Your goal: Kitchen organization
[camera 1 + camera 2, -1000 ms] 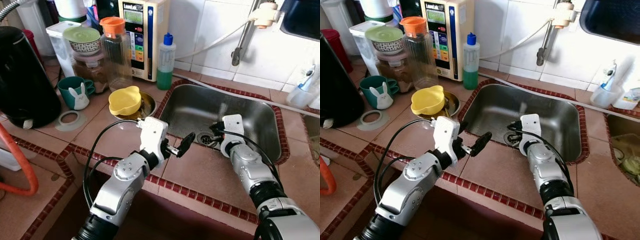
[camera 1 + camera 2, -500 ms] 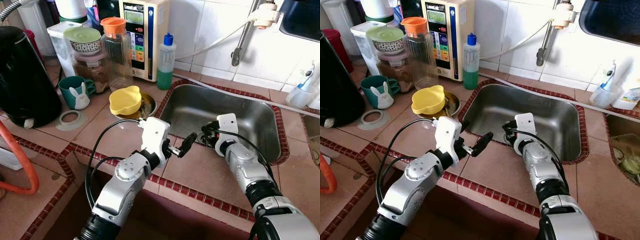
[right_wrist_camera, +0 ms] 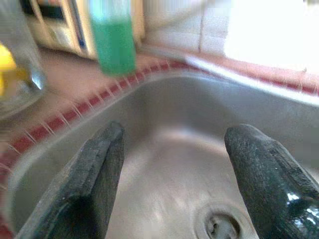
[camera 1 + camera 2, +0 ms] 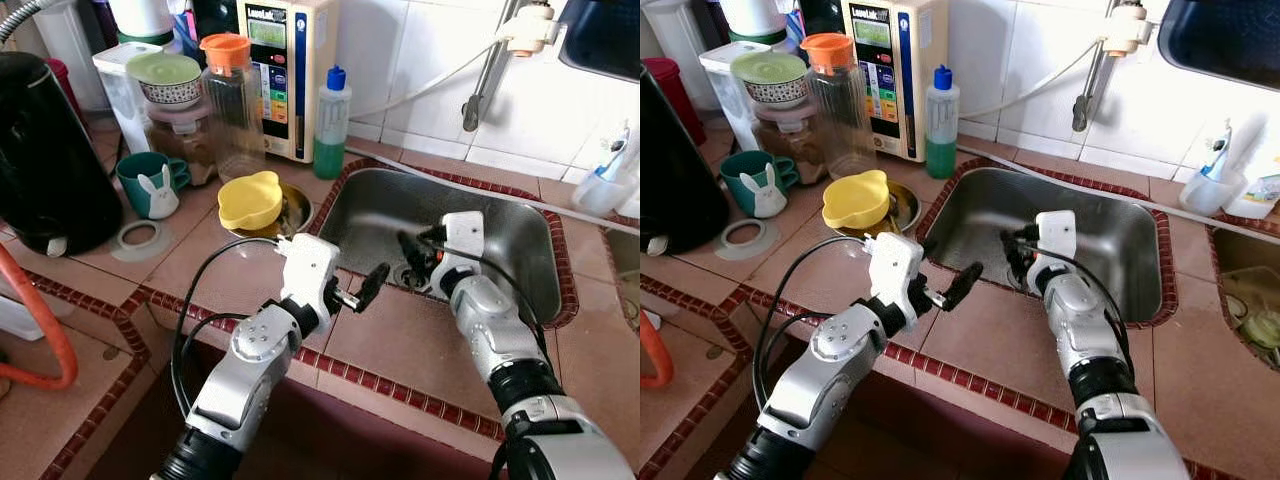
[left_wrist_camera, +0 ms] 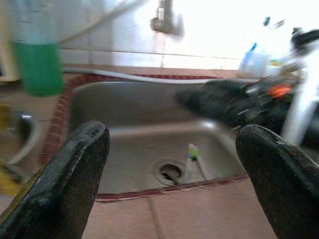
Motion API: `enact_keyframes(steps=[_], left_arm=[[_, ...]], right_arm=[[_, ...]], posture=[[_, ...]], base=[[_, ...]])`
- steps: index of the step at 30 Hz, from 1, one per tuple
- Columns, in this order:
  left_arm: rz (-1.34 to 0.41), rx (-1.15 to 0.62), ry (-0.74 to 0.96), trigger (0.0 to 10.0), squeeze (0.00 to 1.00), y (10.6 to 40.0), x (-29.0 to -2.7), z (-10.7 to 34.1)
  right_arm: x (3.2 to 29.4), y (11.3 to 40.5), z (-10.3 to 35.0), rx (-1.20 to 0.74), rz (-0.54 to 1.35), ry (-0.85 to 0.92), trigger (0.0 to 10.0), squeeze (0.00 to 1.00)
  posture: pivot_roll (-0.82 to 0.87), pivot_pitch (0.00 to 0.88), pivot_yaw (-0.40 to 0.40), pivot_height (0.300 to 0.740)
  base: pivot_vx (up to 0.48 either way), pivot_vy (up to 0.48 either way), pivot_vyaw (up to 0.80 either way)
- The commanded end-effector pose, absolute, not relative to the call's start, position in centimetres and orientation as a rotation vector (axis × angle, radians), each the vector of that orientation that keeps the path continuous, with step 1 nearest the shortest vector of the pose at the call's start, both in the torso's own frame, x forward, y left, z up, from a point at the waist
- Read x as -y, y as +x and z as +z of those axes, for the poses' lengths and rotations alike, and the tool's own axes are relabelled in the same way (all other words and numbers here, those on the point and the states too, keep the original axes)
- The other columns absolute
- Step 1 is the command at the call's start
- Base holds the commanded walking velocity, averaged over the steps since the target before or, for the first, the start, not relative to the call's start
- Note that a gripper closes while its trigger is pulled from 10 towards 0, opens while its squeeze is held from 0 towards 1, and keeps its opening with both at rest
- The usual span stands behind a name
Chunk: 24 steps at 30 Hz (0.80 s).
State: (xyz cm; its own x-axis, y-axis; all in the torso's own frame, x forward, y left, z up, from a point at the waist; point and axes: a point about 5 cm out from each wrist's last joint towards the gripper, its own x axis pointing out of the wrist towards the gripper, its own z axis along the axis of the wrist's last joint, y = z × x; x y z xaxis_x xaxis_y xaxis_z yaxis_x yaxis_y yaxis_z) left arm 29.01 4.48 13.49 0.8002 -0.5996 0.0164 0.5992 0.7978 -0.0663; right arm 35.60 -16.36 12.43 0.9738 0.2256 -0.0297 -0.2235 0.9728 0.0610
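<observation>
A yellow bowl (image 4: pixel 249 200) sits on the tiled bench (image 4: pixel 200 265) just left of the steel sink (image 4: pixel 520 240). The left gripper (image 4: pixel 352 292) hovers at the sink's near-left rim, fingers spread. The right gripper (image 4: pixel 418 255) hangs inside the sink, fingers spread, empty. A small green-tipped tube (image 5: pixel 191 158) lies beside the drain (image 5: pixel 169 172).

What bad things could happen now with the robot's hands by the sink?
1. The right hand hangs open inside the steel sink, close to its wall. It might bump the metal.
2. A small white and green thing lies beside the drain. A clumsy grab could push it toward the hole.
3. The left hand hovers open over the counter edge, with the yellow bowl nearby. A swing might hit it.
</observation>
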Motion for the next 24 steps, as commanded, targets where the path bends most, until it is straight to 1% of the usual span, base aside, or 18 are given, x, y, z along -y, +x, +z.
enact_keyframes(steps=[1, 3, 4, 5, 6, 14, 16, 20, 21, 22, 24], left_arm=[[-0.630, 0.010, -0.049, 10.0, 0.09, 29.4, -4.6, 13.8], [-0.628, 0.011, -0.047, 10.0, 0.09, 29.5, -4.6, 13.8], [-0.591, 0.018, -0.034, 10.0, 0.08, 29.8, -5.0, 13.7], [-0.574, 0.021, -0.025, 10.0, 0.08, 29.9, -5.1, 13.7], [-0.547, 0.021, -0.016, 10.0, 0.00, 30.2, -5.4, 13.7], [-0.458, 0.001, -0.015, 10.0, 0.00, 31.3, -6.1, 13.5], [-0.398, -0.052, -0.113, 10.0, 0.00, 31.9, -6.4, 13.3], [-0.392, -0.054, -0.124, 10.0, 0.00, 32.3, -6.5, 13.4], [-0.382, -0.057, -0.127, 10.0, 0.00, 32.7, -6.5, 13.4], [-0.373, -0.065, -0.138, 10.0, 0.00, 32.9, -6.4, 13.3], [-0.367, -0.072, -0.147, 10.0, 0.00, 33.0, -6.4, 13.3]], right_arm=[[16.3, 35.5, 13.4, 0.004, 0.240, 0.080, 10.0, 1.00], [16.3, 35.5, 13.5, 0.012, 0.244, 0.083, 10.0, 1.00], [15.0, 34.8, 14.3, 0.042, 0.319, 0.128, 10.0, 1.00], [14.5, 34.4, 14.6, 0.056, 0.348, 0.135, 10.0, 1.00], [14.0, 34.0, 15.0, 0.073, 0.369, 0.142, 10.0, 1.00], [12.4, 31.8, 16.5, 0.094, 0.442, 0.168, 10.0, 1.00], [11.7, 31.0, 17.0, 0.092, 0.512, 0.182, 10.0, 1.00], [11.3, 30.5, 17.2, 0.101, 0.540, 0.168, 10.0, 1.00], [10.7, 30.1, 17.2, 0.093, 0.567, 0.164, 10.0, 0.96], [10.4, 29.9, 17.2, 0.089, 0.579, 0.161, 10.0, 0.73], [10.2, 29.8, 17.2, 0.086, 0.586, 0.159, 10.0, 0.73]], posture=[[0.07, 0.000, -0.012, 0.740], [0.07, 0.000, -0.012, 0.740], [0.07, 0.000, -0.010, 0.740], [0.07, 0.000, -0.010, 0.740], [0.07, 0.000, -0.010, 0.740], [0.07, 0.000, -0.013, 0.740], [0.06, 0.000, -0.013, 0.740], [0.06, 0.000, -0.012, 0.740], [0.05, 0.000, -0.013, 0.740], [0.05, 0.000, -0.013, 0.740], [0.05, 0.000, -0.013, 0.740]], base=[[0.000, 0.000, 0.00], [0.000, 0.000, 0.00], [0.000, 0.000, 0.00], [0.000, 0.000, 0.00], [0.000, 0.000, 0.00], [0.000, 0.000, 0.00], [0.000, 0.000, 0.00], [0.000, 0.000, 0.00], [0.000, 0.000, 0.00], [0.000, 0.000, 0.00], [0.000, 0.000, 0.00]])
